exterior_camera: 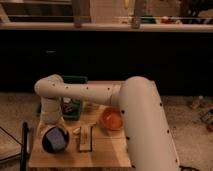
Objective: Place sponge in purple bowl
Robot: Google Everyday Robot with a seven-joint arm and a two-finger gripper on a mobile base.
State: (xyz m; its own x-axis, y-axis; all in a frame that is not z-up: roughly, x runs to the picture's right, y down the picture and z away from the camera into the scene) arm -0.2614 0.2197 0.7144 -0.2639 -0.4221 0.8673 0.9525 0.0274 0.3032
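Cream-white robot arm [95, 92] w/ small dark dots along its shell; the gripper [54, 134] at its end, low over the dark purple-maroon round bowl [55, 139], is light cream-tan. Bowl has a pale blue patch inside, prob. the sponge. Light tan wooden worktop [107, 155] also carries a bright orange round bowl [112, 119], dark green tray [74, 107] & small pale yellow piece [76, 131].

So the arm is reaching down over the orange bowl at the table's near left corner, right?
Not quite. The arm reaches down at the near left corner, but the bowl there is the purple bowl, as the camera view shows. The orange bowl sits further right, mid-table. The pincer is just above the purple bowl, largely hidden by the wrist.
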